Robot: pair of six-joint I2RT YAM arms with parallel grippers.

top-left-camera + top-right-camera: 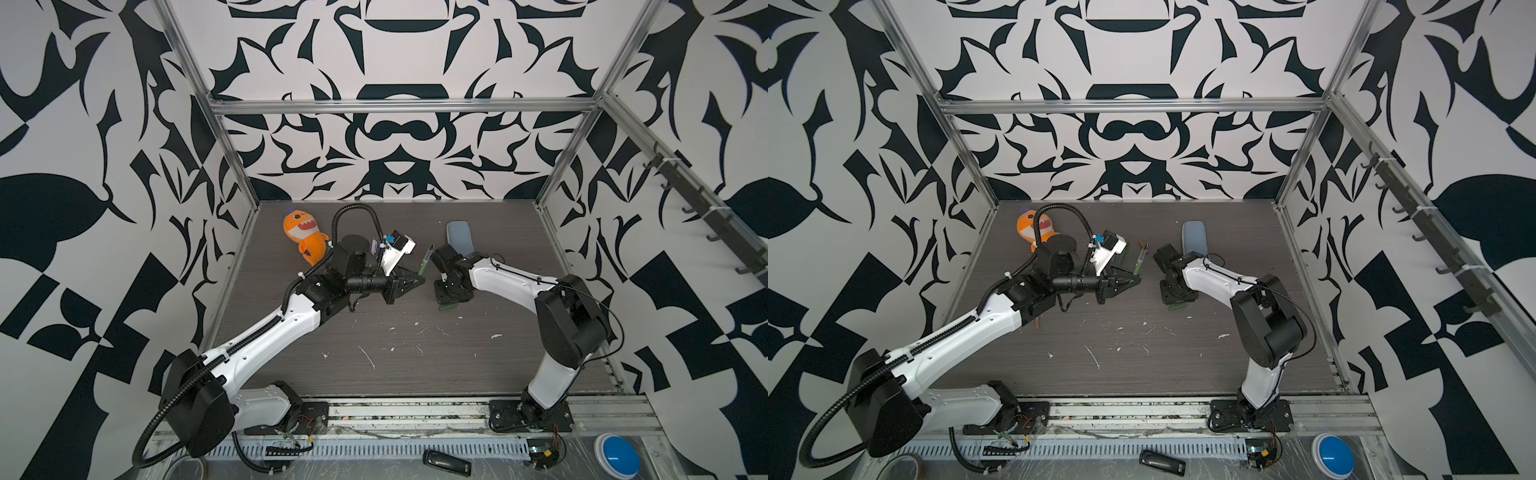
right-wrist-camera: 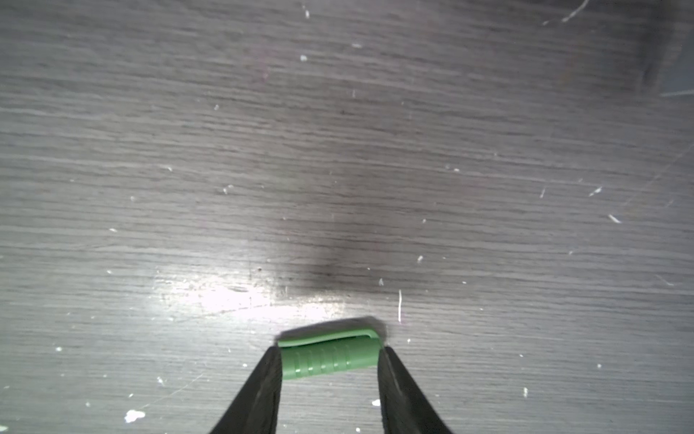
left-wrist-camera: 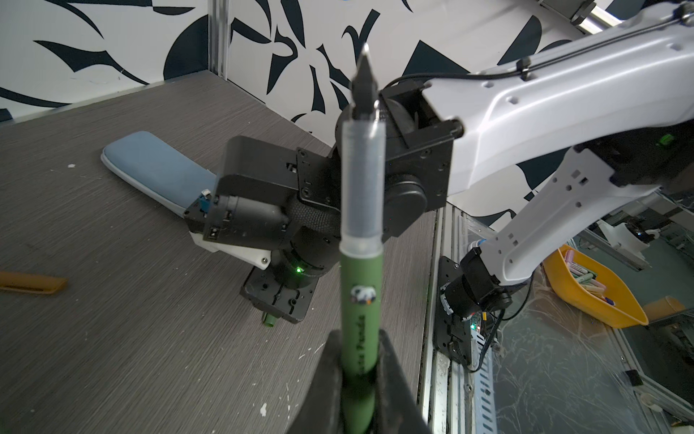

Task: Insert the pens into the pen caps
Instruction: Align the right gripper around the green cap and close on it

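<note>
My left gripper [image 1: 419,280] [image 3: 358,334] is shut on the lower barrel of a dark green pen [image 1: 424,261] [image 1: 1139,261] [image 3: 360,293]. The pen stands tilted above the table with its dark pointed tip up, close to the right arm's wrist. My right gripper [image 2: 329,351] points straight down at the table. Its jaws are open above a green pen cap [image 2: 330,359] [image 1: 449,307] [image 3: 269,319] that lies flat on the table. An orange-brown pen cap [image 3: 33,283] [image 1: 1142,243] lies behind the held pen. A thin orange-brown pen [image 1: 1038,322] shows under the left forearm.
A pale blue zip case [image 1: 459,235] [image 3: 157,169] lies behind the right wrist. An orange shark plush [image 1: 305,237] sits at the back left behind the left arm. White flecks dot the dark wood-grain table [image 1: 395,374]. A yellow bin [image 3: 593,293] stands outside the frame rail.
</note>
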